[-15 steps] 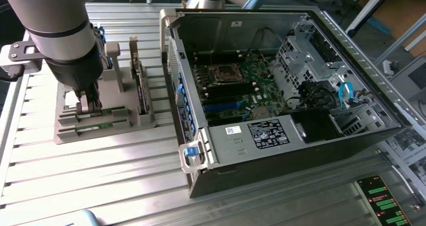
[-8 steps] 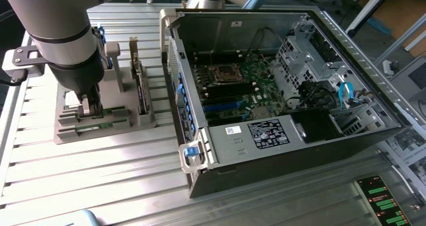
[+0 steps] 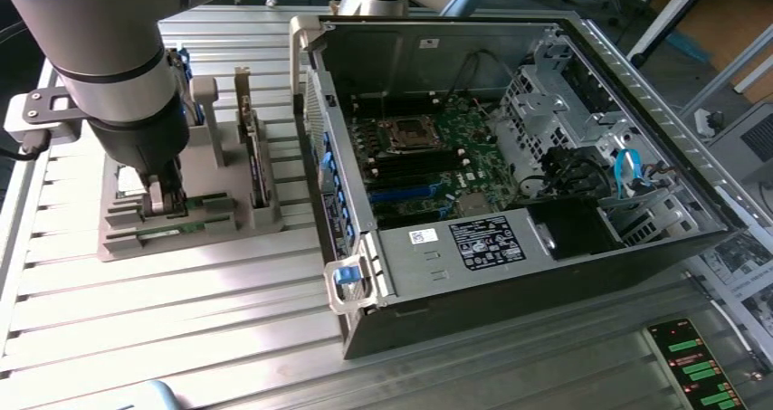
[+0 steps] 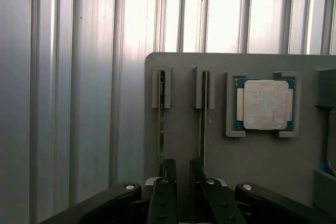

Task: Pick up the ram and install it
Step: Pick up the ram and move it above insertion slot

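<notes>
Fingers (image 4: pixel 169 174) of black gripper (image 4: pixel 182 171) stand apart near thin green ram (image 4: pixel 160 124) slotted edgewise in grey holder (image 4: pixel 252 161)

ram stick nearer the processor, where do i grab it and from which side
Pinch the ram across its flat faces at mid-length of its top edge, coming straight down. It stands on edge in the grey holder slot, with its flat faces exposed between the ends.
</notes>
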Action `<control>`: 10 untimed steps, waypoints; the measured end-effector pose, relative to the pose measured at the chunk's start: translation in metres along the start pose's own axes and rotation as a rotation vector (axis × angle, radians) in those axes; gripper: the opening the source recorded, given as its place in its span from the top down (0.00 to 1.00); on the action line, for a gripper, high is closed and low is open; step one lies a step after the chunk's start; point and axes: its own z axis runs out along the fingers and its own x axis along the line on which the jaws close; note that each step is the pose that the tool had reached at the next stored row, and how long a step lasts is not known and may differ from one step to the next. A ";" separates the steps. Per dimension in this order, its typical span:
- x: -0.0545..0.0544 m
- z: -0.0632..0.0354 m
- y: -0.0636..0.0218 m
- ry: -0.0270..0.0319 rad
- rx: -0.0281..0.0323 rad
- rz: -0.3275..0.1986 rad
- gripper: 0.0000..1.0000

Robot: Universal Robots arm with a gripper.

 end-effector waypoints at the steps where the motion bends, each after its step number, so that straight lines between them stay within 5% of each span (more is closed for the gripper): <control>1: 0.002 0.0001 0.0001 0.0000 0.0001 0.000 0.75; 10: 0.011 0.0001 0.0006 0.0000 0.0001 0.000 0.75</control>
